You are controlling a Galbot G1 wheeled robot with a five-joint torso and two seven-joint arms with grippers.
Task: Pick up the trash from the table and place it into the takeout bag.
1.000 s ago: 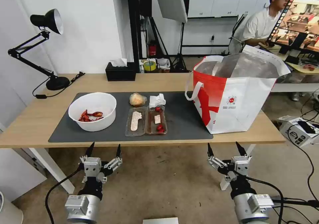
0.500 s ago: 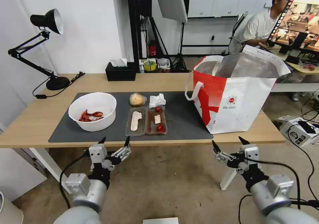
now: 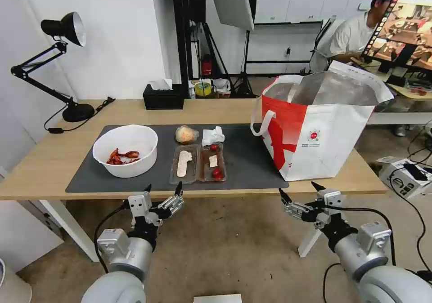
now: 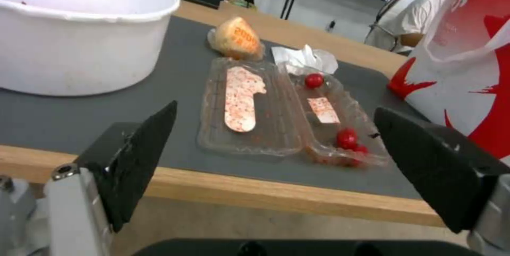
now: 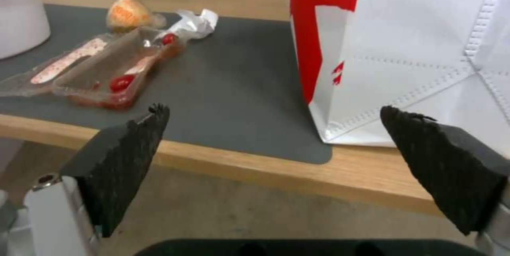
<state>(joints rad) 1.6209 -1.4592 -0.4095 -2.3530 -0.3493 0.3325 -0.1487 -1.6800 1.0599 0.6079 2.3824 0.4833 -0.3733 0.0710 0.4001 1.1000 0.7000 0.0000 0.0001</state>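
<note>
The trash lies on the dark mat of the table [image 3: 45, 168]: a white bowl [image 3: 125, 150] of red shells, a clear hinged tray [image 3: 198, 162] with food scraps, a wrapped orange lump [image 3: 186, 134] and a crumpled white tissue [image 3: 212, 135]. The takeout bag [image 3: 317, 130] stands open at the table's right end. My left gripper [image 3: 163, 188] hangs open just below the front edge, in front of the tray [image 4: 281, 116]. My right gripper [image 3: 299, 189] is open too, below the edge in front of the bag [image 5: 414, 48].
A black desk lamp [image 3: 58, 64] stands at the table's back left and a black tissue box [image 3: 163, 97] at the back middle. White table legs [image 3: 72, 229] run down to the floor on both sides. Cables and a box [image 3: 402, 177] lie on the floor at right.
The left arm has shifted a little to the right and the right arm has turned a little, keeping the open grippers near the table's front edge. The objects on the table have not moved.
</note>
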